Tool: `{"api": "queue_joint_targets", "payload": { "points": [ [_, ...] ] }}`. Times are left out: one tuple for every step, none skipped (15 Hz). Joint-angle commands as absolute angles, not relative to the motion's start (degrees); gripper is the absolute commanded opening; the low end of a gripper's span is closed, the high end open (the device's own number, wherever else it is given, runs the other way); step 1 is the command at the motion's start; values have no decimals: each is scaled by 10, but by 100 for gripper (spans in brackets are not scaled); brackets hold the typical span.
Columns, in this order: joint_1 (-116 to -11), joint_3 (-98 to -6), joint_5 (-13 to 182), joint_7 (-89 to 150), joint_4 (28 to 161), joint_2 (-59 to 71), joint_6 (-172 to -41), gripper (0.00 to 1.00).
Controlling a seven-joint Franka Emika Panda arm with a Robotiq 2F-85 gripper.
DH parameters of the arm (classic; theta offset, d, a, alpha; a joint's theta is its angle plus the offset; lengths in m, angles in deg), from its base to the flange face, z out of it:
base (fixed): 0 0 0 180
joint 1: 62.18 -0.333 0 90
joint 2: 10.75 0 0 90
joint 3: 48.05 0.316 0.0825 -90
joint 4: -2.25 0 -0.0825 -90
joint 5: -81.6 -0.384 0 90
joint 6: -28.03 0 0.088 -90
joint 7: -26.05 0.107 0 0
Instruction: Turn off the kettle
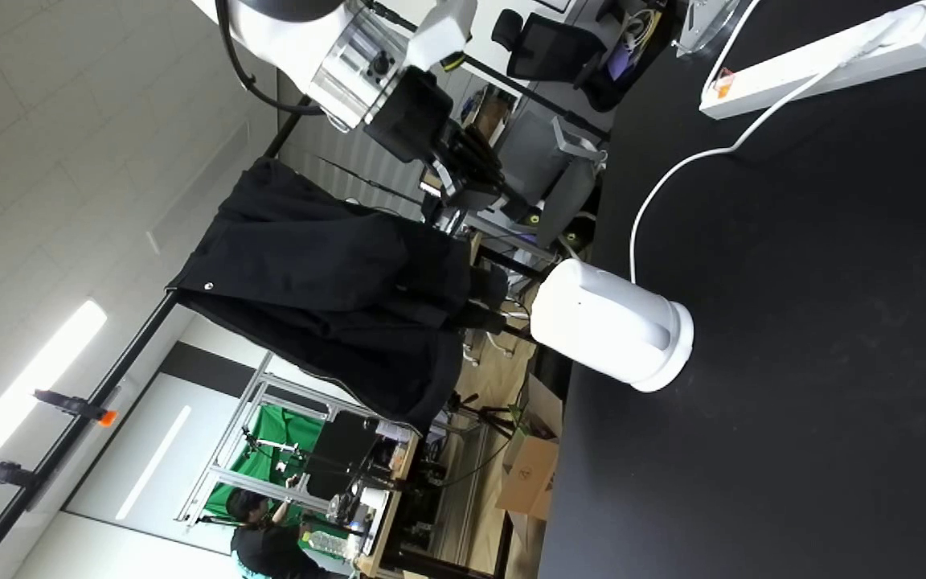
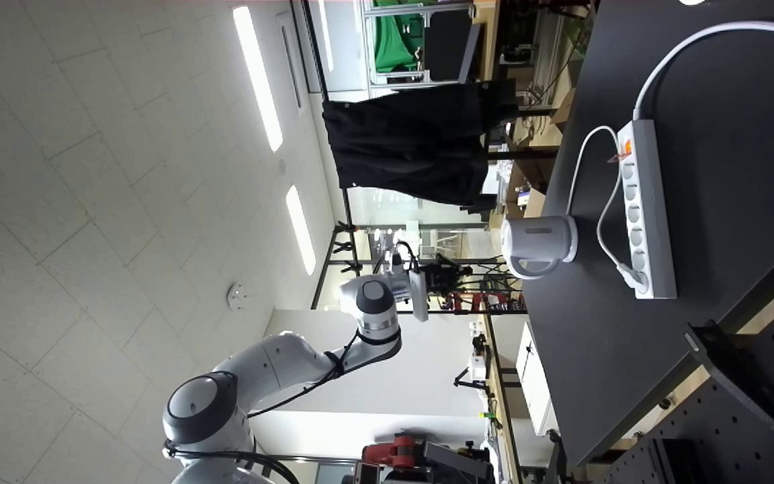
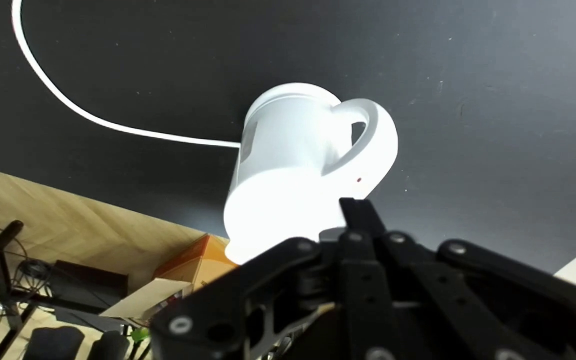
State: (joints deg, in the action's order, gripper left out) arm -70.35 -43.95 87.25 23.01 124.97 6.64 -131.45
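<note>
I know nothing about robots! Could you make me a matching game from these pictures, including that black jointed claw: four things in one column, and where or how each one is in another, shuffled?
Things
1. Smooth white cylindrical kettle
2. Long flat white power strip
3. Black jointed claw
4. Large black cloth

Where or how
A. Hangs from a slim black bar
B. Has a white plug in at one end
C. Stands upright on the dark tabletop
D. Shut, up in the air, holding nothing

Right pairs: 1-C, 2-B, 3-D, 4-A
</note>
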Motion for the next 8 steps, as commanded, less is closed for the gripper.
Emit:
{"api": "queue_joint_targets", "payload": {
  "points": [
    [-730, -451, 915, 257, 1207, 118, -1334, 0],
    [-735, -451, 918, 256, 1200, 128, -1336, 0],
    [-738, -449, 918, 253, 1194, 140, -1337, 0],
    [-741, -448, 917, 251, 1188, 150, -1335, 0],
    [-745, -448, 918, 250, 1182, 159, -1331, 0],
    [-747, -448, 917, 247, 1177, 167, -1330, 0],
    [-750, -449, 917, 247, 1173, 174, -1329, 0],
    [-752, -451, 918, 247, 1169, 181, -1330, 0]
  ]
}}
